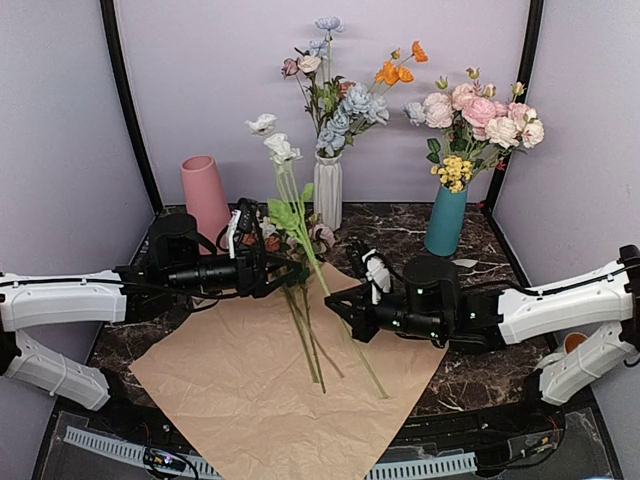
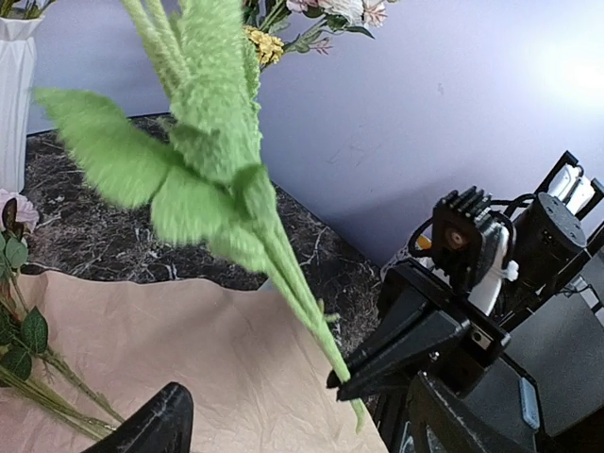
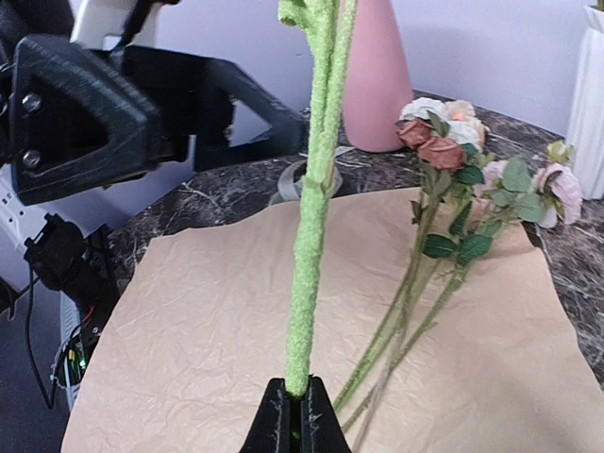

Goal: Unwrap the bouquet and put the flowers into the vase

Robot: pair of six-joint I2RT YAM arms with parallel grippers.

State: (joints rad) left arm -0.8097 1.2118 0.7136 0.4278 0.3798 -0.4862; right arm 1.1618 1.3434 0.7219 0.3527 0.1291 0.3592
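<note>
right gripper clamped shut low on fuzzy green stems. long axis near upright, leaning toward left side, white blooms on top. left gripper has jaws wide apart, just beside stems at leaf level; contact unclear. other flowers lie flat on kraft paper, heads toward pink vase. only top view shows blooms; right wrist view shows pinch.

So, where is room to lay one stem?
Free: the near left part of the paper, between the lying stems and the left arm; also marble between the white vase and the teal vase. Crowded: the middle, around the left gripper and right gripper.
</note>
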